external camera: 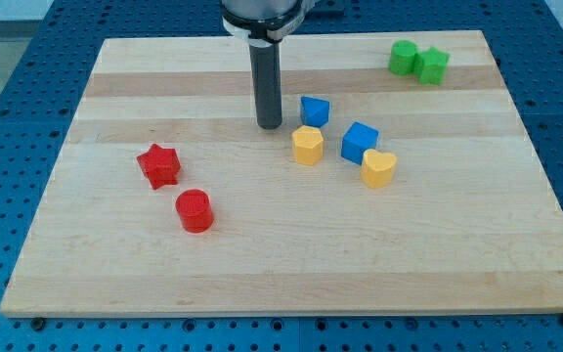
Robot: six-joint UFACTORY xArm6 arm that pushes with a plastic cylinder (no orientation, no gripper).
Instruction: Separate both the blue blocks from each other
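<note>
Two blue blocks lie near the middle of the wooden board [115,264]. A small blue wedge-like block [315,110] sits left of and above a blue cube [359,143], with a small gap between them. My tip [269,126] rests on the board just left of the small blue block, a short gap away. A yellow block [307,146] lies right below the small blue block. A yellow heart-shaped block [379,168] touches the blue cube's lower right.
A red star block [158,165] and a red cylinder [194,210] lie at the view's left. Two green blocks [404,57] [432,66] sit together at the top right corner of the board.
</note>
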